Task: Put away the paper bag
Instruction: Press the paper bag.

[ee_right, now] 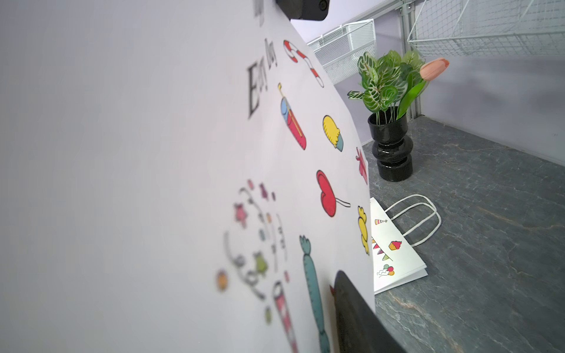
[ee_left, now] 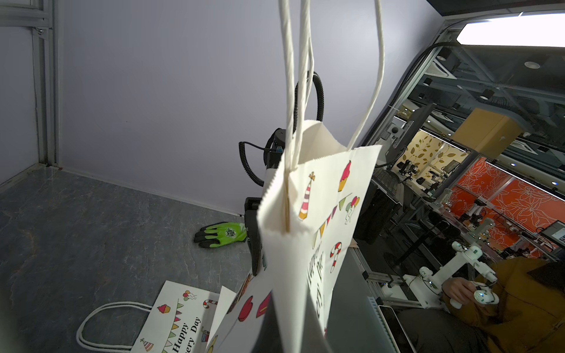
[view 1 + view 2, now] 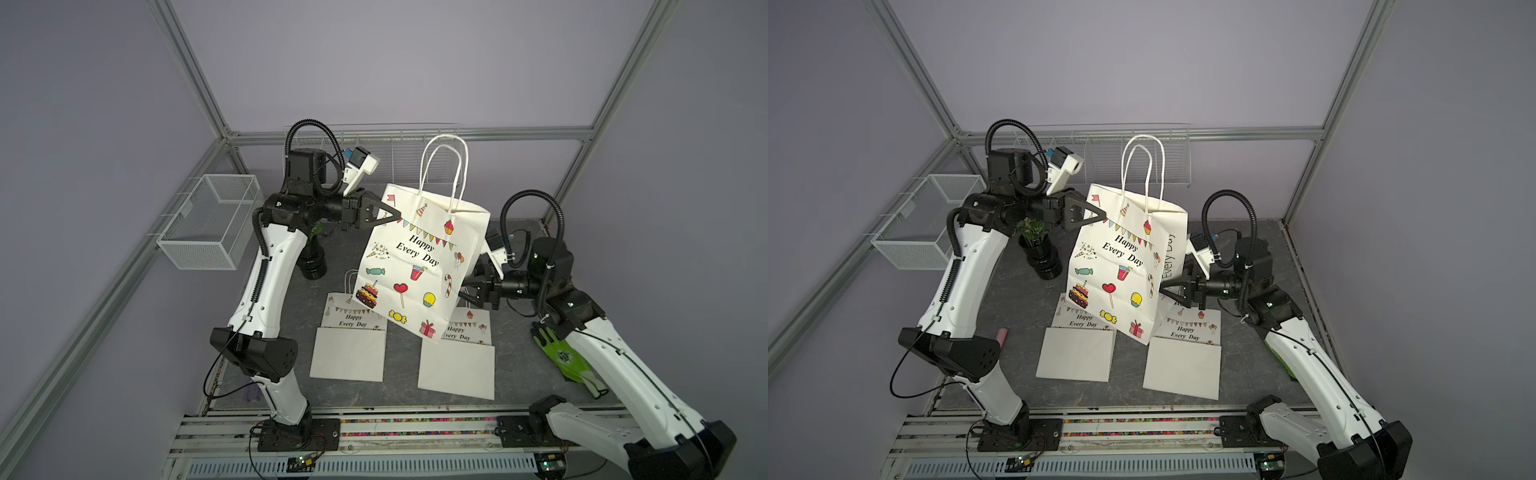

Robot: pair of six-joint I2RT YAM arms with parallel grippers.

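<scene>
A white paper bag (image 3: 415,266) (image 3: 1121,266) printed "Happy Every Day" hangs tilted above the table, its mouth spread and its twine handles (image 3: 442,166) standing up. My left gripper (image 3: 392,214) (image 3: 1100,216) is shut on the bag's upper left edge and carries it. In the left wrist view the bag (image 2: 305,244) covers part of the jaws. My right gripper (image 3: 464,291) (image 3: 1165,291) sits low at the bag's right side, jaws apart astride the side wall. In the right wrist view one dark finger (image 1: 354,314) shows in front of the bag (image 1: 153,152); the bag hides the other.
Two folded bags lie flat under the held one (image 3: 349,345) (image 3: 457,361). A black vase with a plant (image 3: 312,262) (image 1: 391,146) stands back left. A green glove (image 3: 565,357) lies at the right. A mesh basket (image 3: 212,224) hangs on the left frame, a wire rack (image 3: 374,149) at the back.
</scene>
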